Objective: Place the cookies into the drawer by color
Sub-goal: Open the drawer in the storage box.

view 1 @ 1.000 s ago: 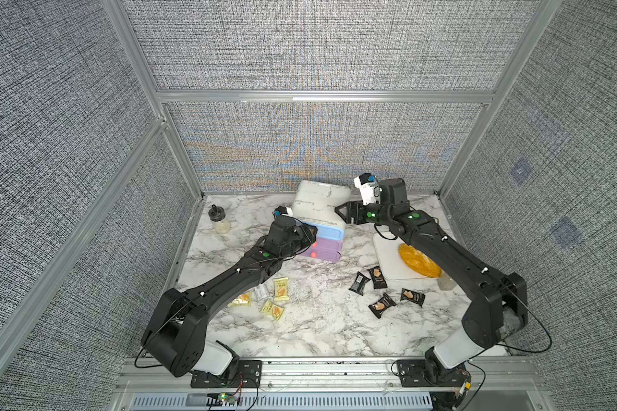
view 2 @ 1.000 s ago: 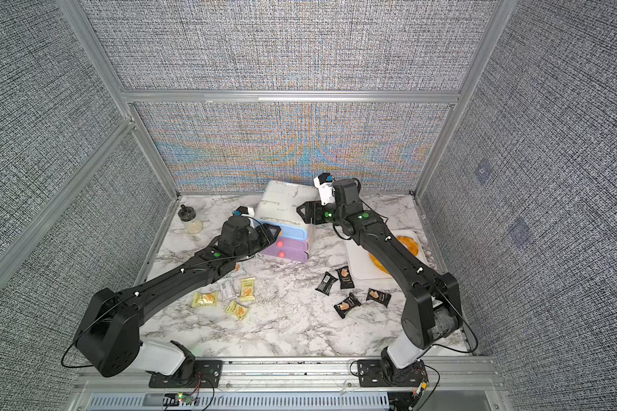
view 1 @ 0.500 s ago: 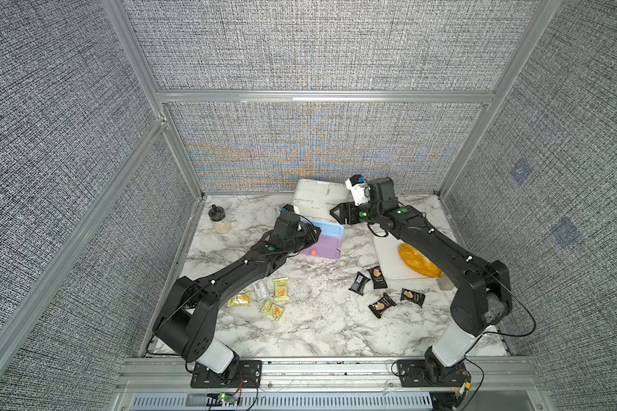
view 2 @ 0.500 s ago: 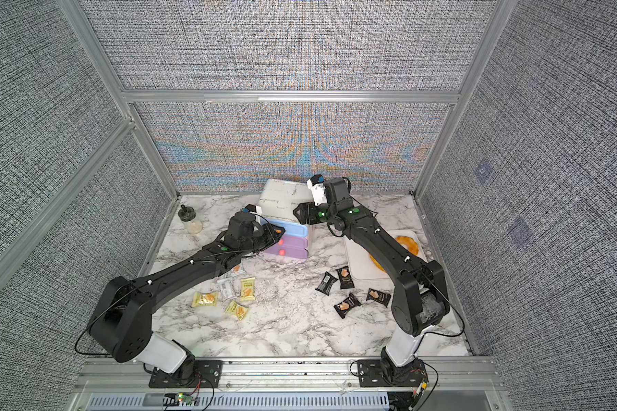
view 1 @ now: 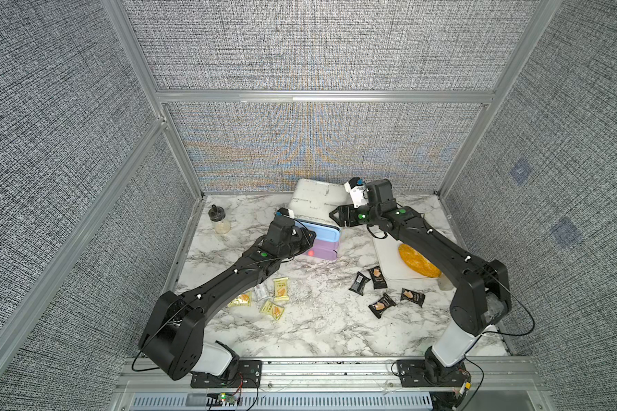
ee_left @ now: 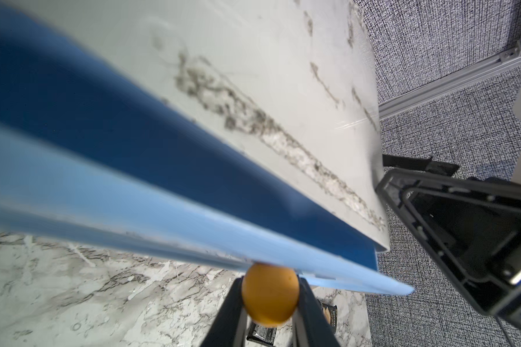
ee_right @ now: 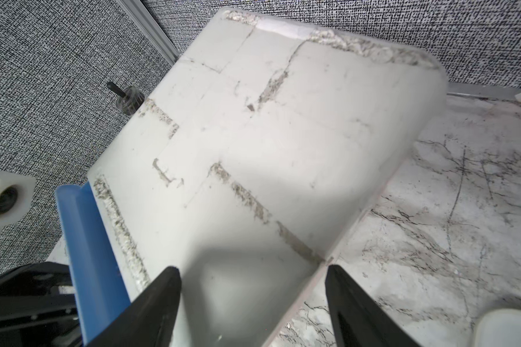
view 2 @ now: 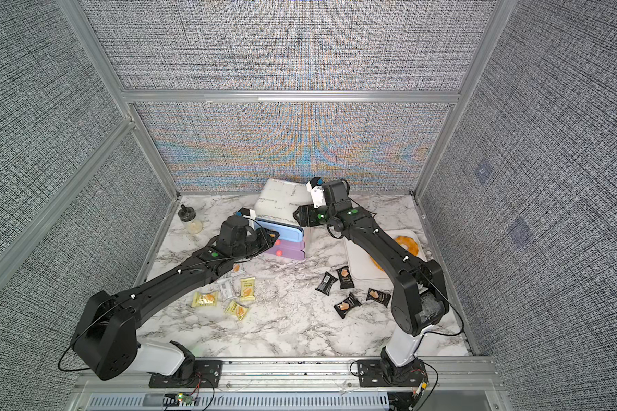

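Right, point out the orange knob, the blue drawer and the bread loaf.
orange knob [ee_left: 269, 296], left wrist view, its rounded front
blue drawer [view 1: 322, 231], a top view, its front panel
bread loaf [view 1: 416, 262], a top view, its crust

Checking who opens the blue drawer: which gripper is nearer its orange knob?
Left. The left gripper pinches the orange knob between its fingers; the right gripper stands open at the side of the cabinet.

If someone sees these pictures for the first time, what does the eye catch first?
The left gripper pinches the orange knob of the blue top drawer. The right gripper, jaws open, straddles an edge of the white cabinet; black cookies and yellow cookies lie loose in front.
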You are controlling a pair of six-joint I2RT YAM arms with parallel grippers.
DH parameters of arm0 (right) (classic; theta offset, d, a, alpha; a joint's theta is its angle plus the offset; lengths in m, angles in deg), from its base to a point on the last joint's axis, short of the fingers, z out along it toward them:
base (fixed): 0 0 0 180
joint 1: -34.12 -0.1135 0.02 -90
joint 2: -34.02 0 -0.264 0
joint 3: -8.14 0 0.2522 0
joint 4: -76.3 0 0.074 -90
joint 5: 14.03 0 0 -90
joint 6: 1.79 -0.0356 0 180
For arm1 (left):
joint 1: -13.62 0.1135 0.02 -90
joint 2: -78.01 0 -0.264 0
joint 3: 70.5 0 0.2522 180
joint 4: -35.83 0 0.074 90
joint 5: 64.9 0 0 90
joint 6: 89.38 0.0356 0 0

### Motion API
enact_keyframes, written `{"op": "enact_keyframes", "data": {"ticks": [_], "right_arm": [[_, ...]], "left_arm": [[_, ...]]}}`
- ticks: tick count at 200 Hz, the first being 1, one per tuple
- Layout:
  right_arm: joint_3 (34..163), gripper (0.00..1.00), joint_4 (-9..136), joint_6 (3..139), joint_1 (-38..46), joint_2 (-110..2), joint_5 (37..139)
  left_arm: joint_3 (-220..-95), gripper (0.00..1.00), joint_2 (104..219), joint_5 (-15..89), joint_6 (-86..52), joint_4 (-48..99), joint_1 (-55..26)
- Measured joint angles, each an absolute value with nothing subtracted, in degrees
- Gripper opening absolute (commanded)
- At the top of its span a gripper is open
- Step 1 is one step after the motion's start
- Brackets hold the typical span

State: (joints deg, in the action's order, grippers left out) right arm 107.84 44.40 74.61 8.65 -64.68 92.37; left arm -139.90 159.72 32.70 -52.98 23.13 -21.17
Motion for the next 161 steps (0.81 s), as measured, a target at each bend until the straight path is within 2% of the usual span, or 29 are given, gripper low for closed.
{"op": "enact_keyframes", "data": {"ticks": [132,144,161], "right_arm": [[107.0,0.79,43.4,74.2,8.7,-62.0,88.4],[106.1,0.80,43.4,73.7,8.7,-60.4,87.9],[104.3,0.85,43.5,73.4,8.7,-57.9,87.3]], "left_arm": [[-126.4,0.17,141.5,32.5,-55.6,18.9,-22.7],[-125.8,0.26,140.1,32.4,-55.8,17.7,-23.0],[-125.7,0.52,138.6,32.3,-55.8,16.2,-23.1]]}}
